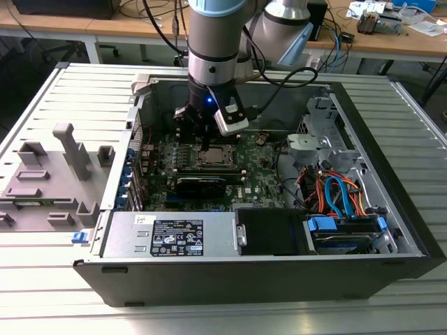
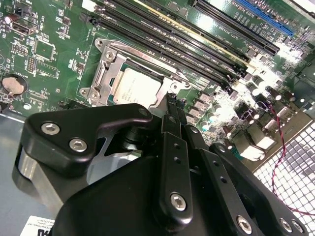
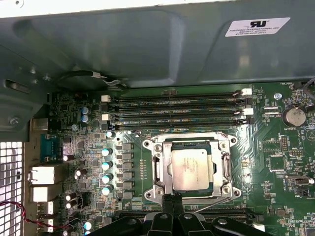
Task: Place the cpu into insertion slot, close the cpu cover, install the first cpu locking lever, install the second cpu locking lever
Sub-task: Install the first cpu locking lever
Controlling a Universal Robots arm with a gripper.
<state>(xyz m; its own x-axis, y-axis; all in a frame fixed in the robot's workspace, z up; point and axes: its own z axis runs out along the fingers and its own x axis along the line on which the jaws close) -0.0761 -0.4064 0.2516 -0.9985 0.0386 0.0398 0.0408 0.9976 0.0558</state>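
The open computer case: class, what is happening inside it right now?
A robot arm reaches into the computer case and its claw sits at the edge of the insertion slot. The cpu already lies in the slot, with the cpu cover down around it. The claw's fingers are together.

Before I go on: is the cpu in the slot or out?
In. The cpu lies flat inside the slot, with the cover framing it, in both wrist views.

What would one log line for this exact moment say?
cpu: seated in insertion slot | cpu cover: closed over it | tool: fingers together at the socket's edge, holding nothing
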